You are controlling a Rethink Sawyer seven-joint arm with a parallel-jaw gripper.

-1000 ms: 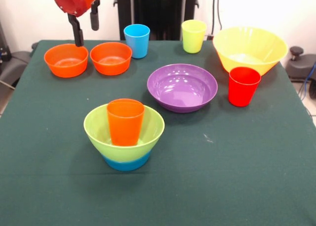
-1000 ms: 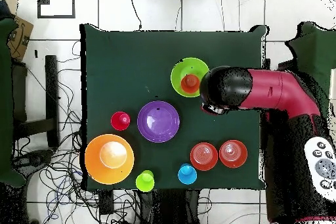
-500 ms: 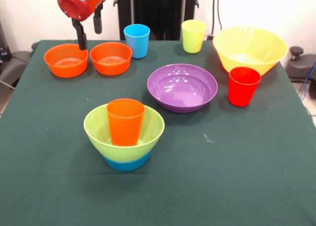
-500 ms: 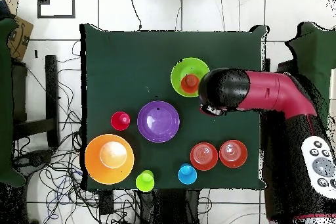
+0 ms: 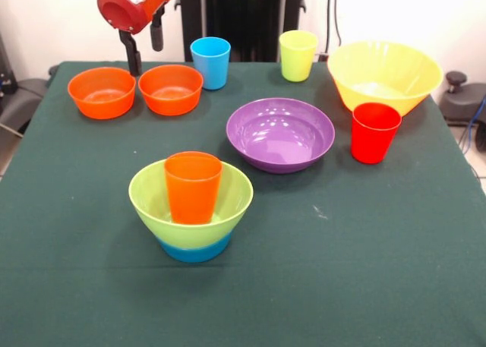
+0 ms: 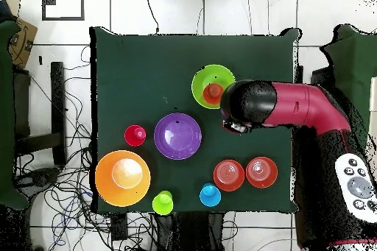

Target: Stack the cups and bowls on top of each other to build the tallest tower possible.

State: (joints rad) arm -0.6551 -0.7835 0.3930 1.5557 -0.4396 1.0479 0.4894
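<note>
Front view: my gripper (image 5: pixel 146 49) hangs empty, fingers parted, above bare table in front of the two small orange bowls (image 5: pixel 135 90), well apart from the tower (image 5: pixel 190 200). Largest down, taking the tower as landmark: yellow bowl (image 5: pixel 385 74) far behind and to the right of it, purple bowl (image 5: pixel 280 134) just behind-right of it. The tower itself is the lime green bowl (image 5: pixel 152 197) on the blue bowl (image 5: pixel 194 249) with the orange cup (image 5: pixel 193 187) inside. Red cup (image 5: pixel 374 131), blue cup (image 5: pixel 210 62) and yellow-green cup (image 5: pixel 298 55) stand well off.

Risks, as I judge them: the orange bowls touch, so a finger coming down between them may shove the neighbour. A bowl set over the cup could rock and tip it.

No readable labels or writing.
</note>
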